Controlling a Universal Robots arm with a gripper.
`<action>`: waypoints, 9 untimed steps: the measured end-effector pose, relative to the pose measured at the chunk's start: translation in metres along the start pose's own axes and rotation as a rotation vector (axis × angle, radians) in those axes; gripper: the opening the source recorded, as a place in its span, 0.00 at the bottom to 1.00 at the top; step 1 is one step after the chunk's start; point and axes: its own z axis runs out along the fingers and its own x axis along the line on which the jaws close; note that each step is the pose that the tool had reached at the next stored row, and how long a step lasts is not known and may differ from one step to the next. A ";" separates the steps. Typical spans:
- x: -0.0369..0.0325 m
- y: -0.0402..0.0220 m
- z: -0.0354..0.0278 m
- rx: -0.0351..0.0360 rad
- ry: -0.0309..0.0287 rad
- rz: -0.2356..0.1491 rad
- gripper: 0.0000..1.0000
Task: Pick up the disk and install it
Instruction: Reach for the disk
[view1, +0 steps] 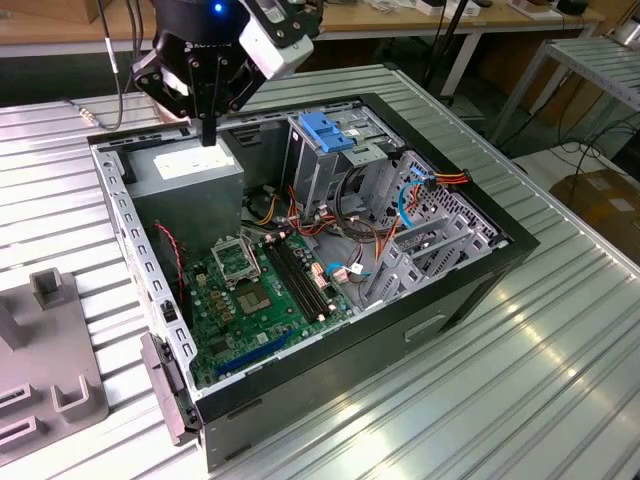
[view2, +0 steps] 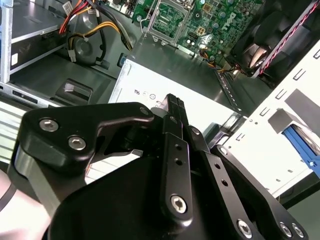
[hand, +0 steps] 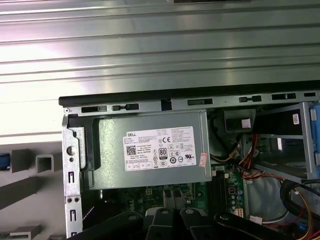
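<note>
Disk seemingly not yet picked up: black gripper, jaws narrow and empty, above grey metal power-supply box; grasping calls for opening.

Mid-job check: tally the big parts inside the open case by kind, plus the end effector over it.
Power supply box: 1
Motherboard: 1
Blue-topped drive cage: 1
End effector: 1
Total: 4

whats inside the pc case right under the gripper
The grey power supply box with its white label sits under the gripper. Whatever lies beneath the box is covered.
</note>
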 end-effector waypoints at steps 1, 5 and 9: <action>0.0004 0.0000 0.0000 0.0000 0.0000 0.000 0.10; 0.0015 -0.0001 -0.0001 0.0000 0.0000 0.000 0.10; 0.0025 -0.0002 -0.0001 0.0000 0.0000 0.000 0.10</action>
